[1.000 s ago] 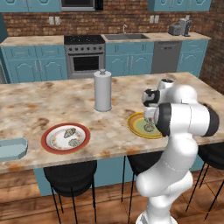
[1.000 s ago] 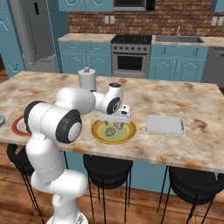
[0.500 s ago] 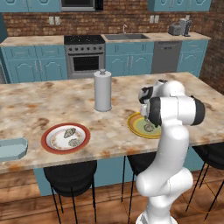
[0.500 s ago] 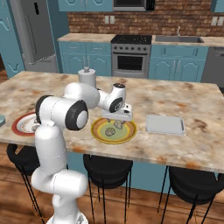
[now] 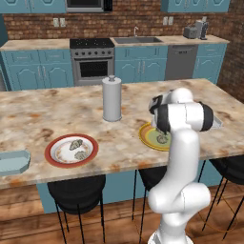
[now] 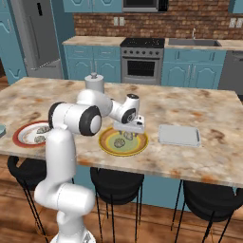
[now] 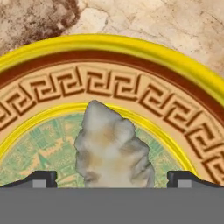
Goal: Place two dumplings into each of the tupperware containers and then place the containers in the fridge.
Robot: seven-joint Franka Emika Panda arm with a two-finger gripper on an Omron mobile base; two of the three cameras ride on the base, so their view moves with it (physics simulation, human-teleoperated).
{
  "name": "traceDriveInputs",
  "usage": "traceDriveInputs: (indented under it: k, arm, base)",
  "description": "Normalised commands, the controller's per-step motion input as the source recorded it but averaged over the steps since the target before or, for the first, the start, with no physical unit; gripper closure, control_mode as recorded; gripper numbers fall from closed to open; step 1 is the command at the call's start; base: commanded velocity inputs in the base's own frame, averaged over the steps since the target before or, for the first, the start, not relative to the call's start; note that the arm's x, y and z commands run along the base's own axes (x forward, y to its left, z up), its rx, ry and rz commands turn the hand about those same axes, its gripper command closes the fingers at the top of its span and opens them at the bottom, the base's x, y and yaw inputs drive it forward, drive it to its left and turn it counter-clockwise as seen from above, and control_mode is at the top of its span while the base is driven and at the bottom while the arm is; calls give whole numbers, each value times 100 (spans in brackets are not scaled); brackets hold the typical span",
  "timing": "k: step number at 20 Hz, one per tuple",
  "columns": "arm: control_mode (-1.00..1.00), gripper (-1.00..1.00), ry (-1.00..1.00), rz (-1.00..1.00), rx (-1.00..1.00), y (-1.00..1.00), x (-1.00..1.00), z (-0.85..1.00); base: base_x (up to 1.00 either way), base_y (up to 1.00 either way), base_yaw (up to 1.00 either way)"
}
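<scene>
gripper [image 7: 112, 177]: we hang spread wide, nothing grasped | dumpling [image 7: 113, 146]: between our fingertips | yellow plate [image 7: 131, 52]: beneath us

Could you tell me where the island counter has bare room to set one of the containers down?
Bare marble lies between the red-rimmed plate and the yellow plate, in front of the paper towel roll. The far half of the counter is bare too. It is crowded where the open gripper hangs over a dumpling, beside the whitish container.

White arm [image 6: 71, 118] bent forward, end effector [image 6: 129, 135] pointing down, jaws wide apart
</scene>
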Motion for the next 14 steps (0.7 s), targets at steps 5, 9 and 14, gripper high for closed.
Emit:
traceDriveInputs:
  k: [5, 9, 14]
  arm:
    - [-100, -100, 1, 1, 0, 0, 22, -39]
    - [-100, -100, 1, 0, 0, 0, 13, -24]
    - [-100, 100, 0, 0, 0, 0, 0, 0]
  base:
    - [0, 0, 0]
    - [0, 0, 0]
    - [0, 0, 0]
